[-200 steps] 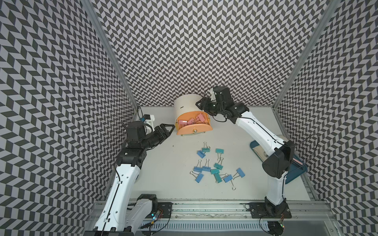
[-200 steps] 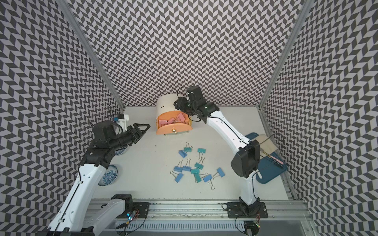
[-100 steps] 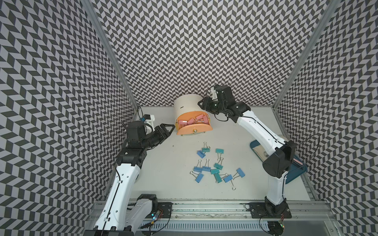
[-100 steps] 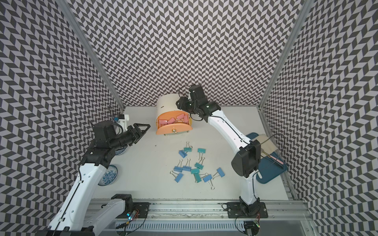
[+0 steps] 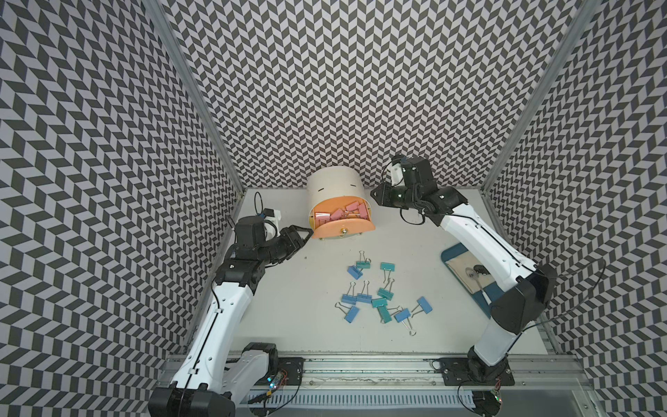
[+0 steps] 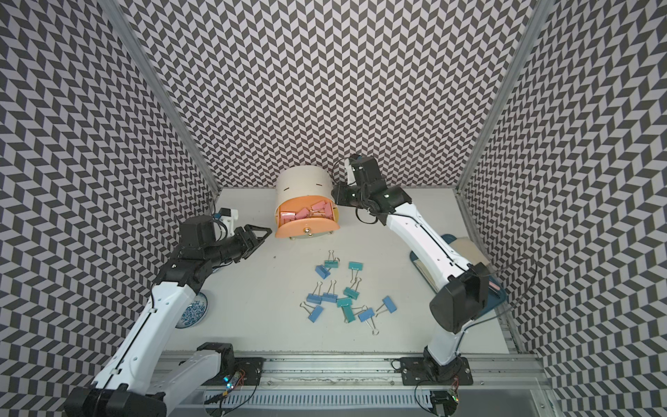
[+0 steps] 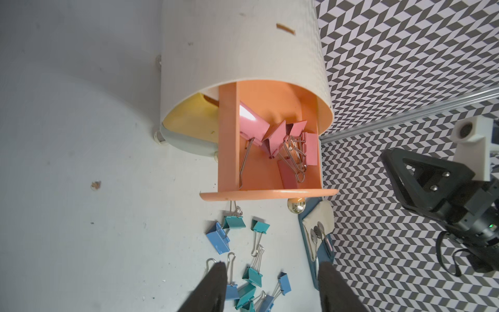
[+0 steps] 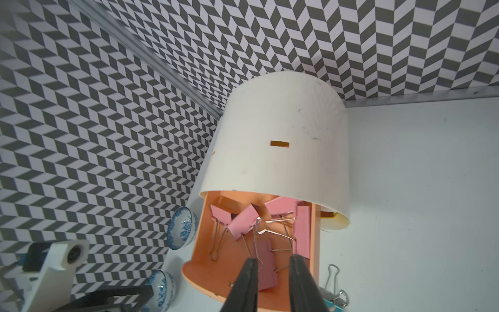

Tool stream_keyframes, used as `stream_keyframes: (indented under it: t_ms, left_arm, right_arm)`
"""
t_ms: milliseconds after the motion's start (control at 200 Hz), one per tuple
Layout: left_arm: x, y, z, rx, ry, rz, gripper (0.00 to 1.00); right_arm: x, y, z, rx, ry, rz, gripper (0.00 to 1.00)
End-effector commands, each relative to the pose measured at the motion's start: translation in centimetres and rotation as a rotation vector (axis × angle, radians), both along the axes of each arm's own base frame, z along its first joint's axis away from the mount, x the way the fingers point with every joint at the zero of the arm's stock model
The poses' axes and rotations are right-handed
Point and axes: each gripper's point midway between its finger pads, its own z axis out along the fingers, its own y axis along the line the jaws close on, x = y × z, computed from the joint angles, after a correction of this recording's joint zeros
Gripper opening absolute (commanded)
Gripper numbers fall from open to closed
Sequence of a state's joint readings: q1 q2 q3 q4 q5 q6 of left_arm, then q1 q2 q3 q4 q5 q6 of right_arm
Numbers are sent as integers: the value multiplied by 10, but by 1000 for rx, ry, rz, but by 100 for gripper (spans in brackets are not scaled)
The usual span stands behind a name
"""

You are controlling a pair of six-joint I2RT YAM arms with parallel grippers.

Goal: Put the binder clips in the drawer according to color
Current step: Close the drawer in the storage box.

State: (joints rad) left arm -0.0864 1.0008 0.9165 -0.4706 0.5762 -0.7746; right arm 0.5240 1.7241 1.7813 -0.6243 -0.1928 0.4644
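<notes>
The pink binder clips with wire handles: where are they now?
In a top view the pink binder clips lie piled in the pulled-out peach drawer of the white round-topped cabinet, behind the loose blue and teal clips.

Three walls (image 5: 332,90) all round, b&w chevron print right up out of shot. Alu corner posts (image 5: 193,94) at both back joins. Worktop (image 5: 299,289) is pale grey-white, matte, w/ a few small specks. Metal rail (image 5: 361,364) runs along the front edge, w/ a white slotted cable duct (image 5: 361,399) below it. Light's even, shadows soft.
</notes>
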Motion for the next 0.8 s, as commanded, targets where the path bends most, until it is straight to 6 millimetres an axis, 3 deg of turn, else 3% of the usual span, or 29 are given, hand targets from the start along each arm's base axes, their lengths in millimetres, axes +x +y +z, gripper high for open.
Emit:
stream_keyframes:
  t_ms: [0,140,225,386,581,796]
  left_arm:
    - [-3,-7,-7,-5,-1,-18,52]
    - [-8,-12,-19,-21,22,-25,40]
    - [-11,-16,-25,-43,29,-32,30]
    - [-12,-21,-34,-89,48,-46,0]
    - [-6,-25,-36,-113,47,-61,0]
    - [5,-29,-29,-126,32,-75,0]
  right_arm:
    - [-11,-5,2,-6,-37,45,14]
    - [-25,-4,-10,18,-11,97,0]
    - [-36,1,-17,48,10,146,0]
    - [-58,14,-30,144,46,250,0]
    - [-74,14,-38,215,52,273,0]
    - [-75,14,-57,231,94,257,0]
